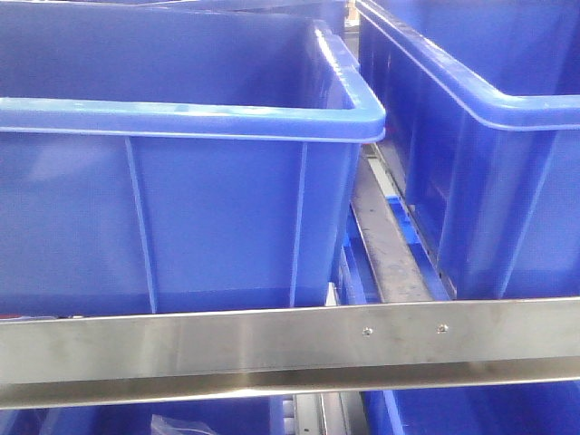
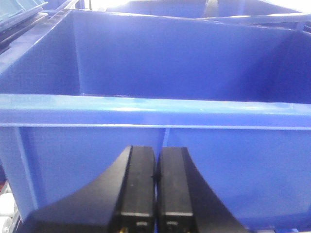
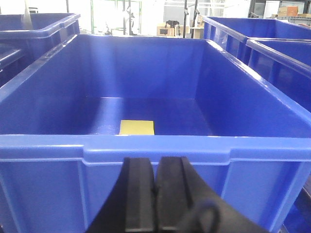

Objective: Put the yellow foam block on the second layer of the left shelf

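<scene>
The left gripper (image 2: pixel 155 182), with black, wedge-shaped fingers, has its jaws pressed together and empty. The right gripper (image 3: pixel 156 194) looks the same, fingers touching, nothing between.

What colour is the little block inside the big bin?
The foam block is bright yellow, lying on the floor of the blue bin. The right wrist view shows it best.

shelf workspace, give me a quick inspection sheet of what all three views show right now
surface: steel shelf rail carrying large blue plastic bins.
job's things: bright yellow foam block on the floor of a blue bin, near its front wall.
clutter: clear plastic wrap in a lower bin, white items beside a bin.
grippers: left gripper shut, empty, facing a bin wall; right gripper shut, empty, outside the front of the block's bin.
cables: dark loop by the right gripper, unclear.
surroundings: more blue bins, bright room behind.
</scene>
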You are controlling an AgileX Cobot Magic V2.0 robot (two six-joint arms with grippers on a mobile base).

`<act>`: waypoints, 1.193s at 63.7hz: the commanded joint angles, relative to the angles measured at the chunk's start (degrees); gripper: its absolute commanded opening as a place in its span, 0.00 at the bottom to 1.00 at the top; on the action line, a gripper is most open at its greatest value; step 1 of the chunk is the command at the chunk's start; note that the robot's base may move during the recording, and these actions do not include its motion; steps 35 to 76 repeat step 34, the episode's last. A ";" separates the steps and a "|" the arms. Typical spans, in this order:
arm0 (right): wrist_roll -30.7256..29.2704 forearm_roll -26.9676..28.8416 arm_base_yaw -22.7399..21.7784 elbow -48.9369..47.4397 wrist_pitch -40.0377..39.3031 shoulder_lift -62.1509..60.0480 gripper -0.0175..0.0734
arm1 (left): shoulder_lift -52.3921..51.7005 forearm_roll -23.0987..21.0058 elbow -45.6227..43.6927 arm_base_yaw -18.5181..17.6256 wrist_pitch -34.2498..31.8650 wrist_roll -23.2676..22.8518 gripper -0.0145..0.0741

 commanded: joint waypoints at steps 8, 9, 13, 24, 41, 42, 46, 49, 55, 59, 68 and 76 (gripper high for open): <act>-0.49 -0.54 -0.31 -1.26 -5.17 -1.08 0.23 | 0.21 -0.42 1.48 -0.07 -4.98 -0.22 0.32; -0.49 -0.54 -0.31 -1.26 -5.17 -1.08 0.23 | 0.21 -0.42 1.48 -0.07 -4.98 -0.22 0.32; -0.49 -0.54 -0.31 -1.26 -5.17 -1.08 0.23 | 0.21 -0.42 1.48 -0.07 -4.98 -0.22 0.32; -0.49 -0.54 -0.31 -1.26 -5.17 -1.08 0.23 | 0.21 -0.42 1.48 -0.07 -4.98 -0.22 0.32; -0.49 -0.54 -0.31 -1.26 -5.17 -1.08 0.23 | 0.21 -0.42 1.48 -0.07 -4.98 -0.22 0.32; -0.49 -0.54 -0.31 -1.26 -5.17 -1.08 0.23 | 0.21 -0.42 1.48 -0.07 -4.98 -0.22 0.32; -0.49 -0.54 -0.31 -1.26 -5.17 -1.08 0.23 | 0.21 -0.42 1.48 -0.07 -4.98 -0.22 0.32; -0.49 -0.54 -0.31 -1.26 -5.17 -1.08 0.23 | 0.21 -0.42 1.48 -0.07 -4.98 -0.22 0.32; -0.49 -0.54 -0.31 -1.26 -5.17 -1.08 0.23 | 0.21 -0.42 1.48 -0.07 -4.98 -0.22 0.32; -0.49 -0.54 -0.31 -1.26 -5.17 -1.08 0.23 | 0.21 -0.42 1.48 -0.07 -4.98 -0.22 0.32; -0.49 -0.54 -0.31 -1.26 -5.17 -1.08 0.23 | 0.21 -0.42 1.48 -0.07 -4.98 -0.22 0.32; -0.49 -0.54 -0.31 -1.26 -5.17 -1.08 0.23 | 0.21 -0.42 1.48 -0.07 -4.98 -0.22 0.32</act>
